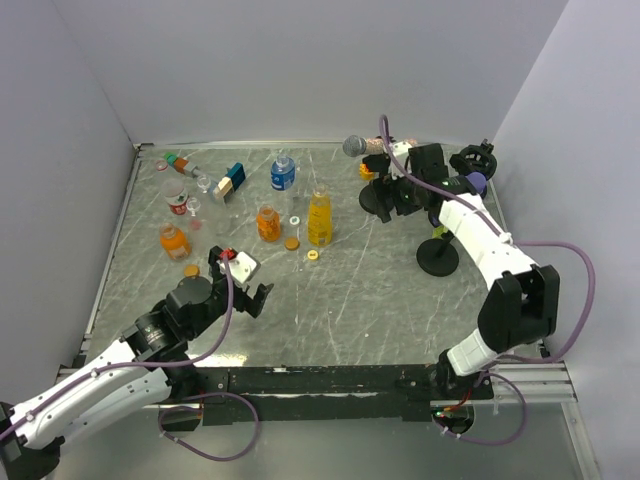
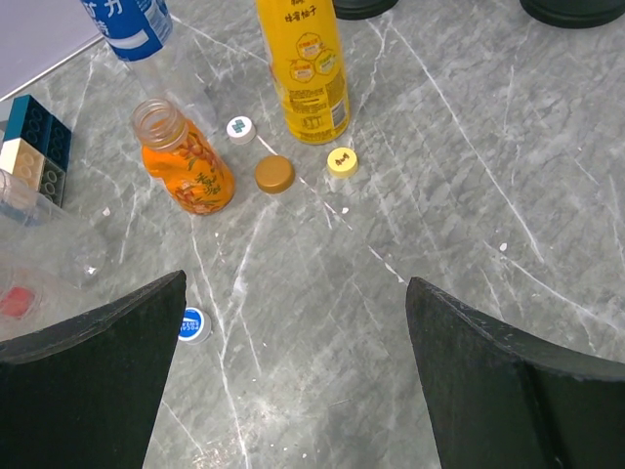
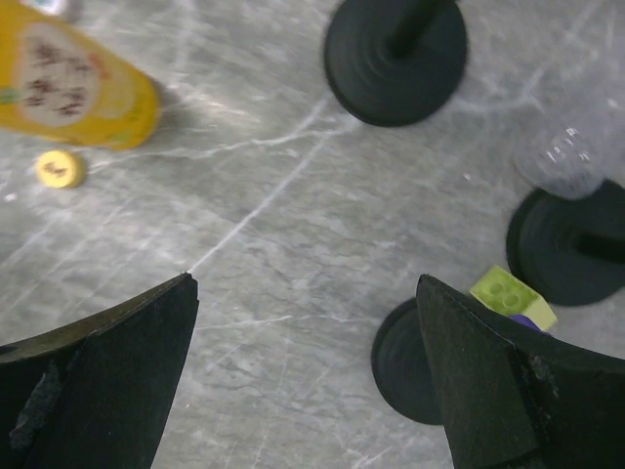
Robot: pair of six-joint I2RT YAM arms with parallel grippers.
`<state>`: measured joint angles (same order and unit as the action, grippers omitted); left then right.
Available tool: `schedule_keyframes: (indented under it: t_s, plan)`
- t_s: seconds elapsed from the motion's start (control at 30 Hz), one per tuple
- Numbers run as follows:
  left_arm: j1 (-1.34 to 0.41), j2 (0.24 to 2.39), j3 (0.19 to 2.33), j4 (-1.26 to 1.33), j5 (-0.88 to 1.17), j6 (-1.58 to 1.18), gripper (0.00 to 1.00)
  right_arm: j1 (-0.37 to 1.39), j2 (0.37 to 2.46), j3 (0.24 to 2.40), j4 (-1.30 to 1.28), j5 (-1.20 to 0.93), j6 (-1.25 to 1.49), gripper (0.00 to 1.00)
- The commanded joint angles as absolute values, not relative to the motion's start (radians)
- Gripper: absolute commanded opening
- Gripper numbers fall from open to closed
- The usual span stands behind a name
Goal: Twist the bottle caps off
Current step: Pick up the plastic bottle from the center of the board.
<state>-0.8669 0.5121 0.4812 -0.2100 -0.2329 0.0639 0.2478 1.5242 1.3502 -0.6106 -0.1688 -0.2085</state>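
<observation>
**Left wrist view:** the top edge crops the yellow bottle and the blue-labelled bottle, so we cannot see either neck.

**Right wrist view:** the yellow bottle is blurred and cropped by the picture's corner. A green block sits partly hidden behind the right gripper.

**Overhead view:** we cannot identify the small items at far left.

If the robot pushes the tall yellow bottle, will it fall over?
Probably tips easily: the yellow bottle stands tall and narrow. It looks full, so fairly heavy. It might spill, as a yellow cap lies loose beside it.
</observation>
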Motion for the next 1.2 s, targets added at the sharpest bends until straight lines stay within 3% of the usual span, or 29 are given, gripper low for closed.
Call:
schedule_keyframes:
  t_s: [0.0,0.3,1.17]
  plan:
    - [-0.851,0.520,0.525,-0.207,-0.219,0.058,0.97,0.242,1.587,1.419,-0.578,0.027,-0.109,0.99]
    - [-0.835,0.514,0.519,-0.201,-0.207,0.066,0.97,0.238,1.765,1.514,-0.546,0.374,0.026,0.99]
    - [-0.810,0.548,0.512,-0.193,-0.192,0.072,0.96,0.104,2.151,1.873,-0.545,0.419,0.048,0.98]
